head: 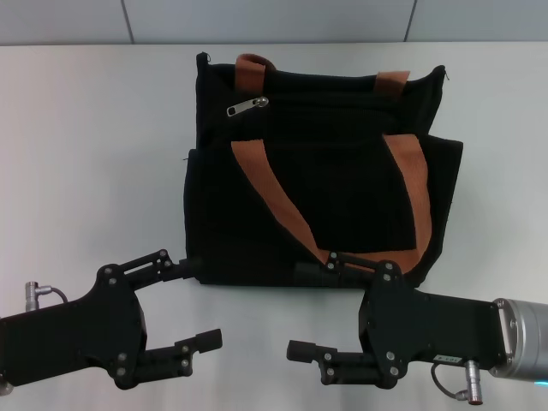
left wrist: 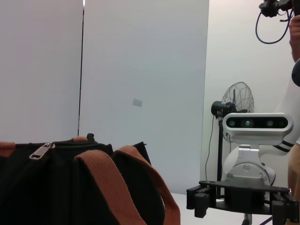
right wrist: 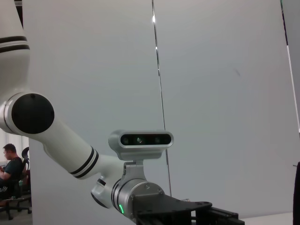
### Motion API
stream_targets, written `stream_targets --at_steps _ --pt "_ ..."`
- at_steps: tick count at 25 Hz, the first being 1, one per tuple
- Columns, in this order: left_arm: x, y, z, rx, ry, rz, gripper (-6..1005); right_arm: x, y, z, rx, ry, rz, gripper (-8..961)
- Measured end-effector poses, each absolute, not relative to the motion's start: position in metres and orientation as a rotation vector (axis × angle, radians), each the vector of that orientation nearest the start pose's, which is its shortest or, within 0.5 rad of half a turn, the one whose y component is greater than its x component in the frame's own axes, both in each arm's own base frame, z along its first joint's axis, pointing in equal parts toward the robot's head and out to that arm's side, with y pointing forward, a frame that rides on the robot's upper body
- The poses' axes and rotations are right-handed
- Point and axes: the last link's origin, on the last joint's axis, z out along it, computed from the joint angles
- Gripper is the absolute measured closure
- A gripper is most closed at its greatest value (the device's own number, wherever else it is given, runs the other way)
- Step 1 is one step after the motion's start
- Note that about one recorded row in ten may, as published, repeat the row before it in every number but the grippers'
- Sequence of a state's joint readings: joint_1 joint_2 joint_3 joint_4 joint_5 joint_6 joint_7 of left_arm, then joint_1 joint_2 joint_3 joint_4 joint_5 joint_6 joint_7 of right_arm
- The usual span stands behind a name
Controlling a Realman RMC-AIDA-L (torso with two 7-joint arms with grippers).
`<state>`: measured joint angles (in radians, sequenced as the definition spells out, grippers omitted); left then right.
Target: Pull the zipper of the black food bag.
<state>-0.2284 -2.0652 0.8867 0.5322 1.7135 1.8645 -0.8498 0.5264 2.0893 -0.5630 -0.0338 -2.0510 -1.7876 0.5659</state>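
- While both arms sit low near the table's front edge, left gripper (head: 195,301) and right gripper (head: 318,307) are spread, grasping nothing.
- Small silver teardrop zipper pull (head: 247,107) lies at the top left of the boxy black fabric bag with 2 rust-orange straps (head: 342,193).

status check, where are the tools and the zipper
Left tool and right tool open, empty, at near edge of black food bag. Zipper untouched at top left. Nothing blocking.

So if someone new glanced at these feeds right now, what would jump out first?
Probably the black food bag lying mid-table with its rust-orange straps fanned across the front. Next, the silver zipper near the bag's far left corner, untouched. Then the left gripper and right gripper, both open at the bag's near edge, fingertips pointing at each other.
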Motion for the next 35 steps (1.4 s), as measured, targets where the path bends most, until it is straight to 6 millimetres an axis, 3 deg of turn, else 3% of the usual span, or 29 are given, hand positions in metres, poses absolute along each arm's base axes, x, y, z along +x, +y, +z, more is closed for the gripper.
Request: stream_targets --at_steps 11,14,18,19,23,29,35 --pt "-0.292 0.211 -0.010 -2.708 -0.210 -1.081 214 0.239 0.228 -0.077 -2.754 0.129 1.294 191" --pt "-0.293 0.216 -0.001 -2.637 -0.214 -1.101 214 0.237 0.229 -0.078 -2.750 0.133 1.302 191" --pt "-0.300 0.231 0.026 -2.323 -0.298 -1.195 214 0.237 0.229 -0.078 -2.750 0.140 1.304 190" --pt "-0.300 0.231 0.026 -2.323 -0.298 -1.195 214 0.237 0.228 -0.079 -2.749 0.142 1.306 190" --pt "-0.304 0.271 0.038 -2.160 -0.422 -1.165 214 0.235 0.229 -0.080 -2.750 0.136 1.311 190" --pt "-0.287 0.311 0.015 -2.301 -0.416 -1.013 214 0.236 0.226 -0.081 -2.746 0.154 1.316 190" --pt "-0.268 0.321 -0.002 -2.480 -0.302 -0.922 215 0.239 0.223 -0.083 -2.729 0.189 1.310 191"
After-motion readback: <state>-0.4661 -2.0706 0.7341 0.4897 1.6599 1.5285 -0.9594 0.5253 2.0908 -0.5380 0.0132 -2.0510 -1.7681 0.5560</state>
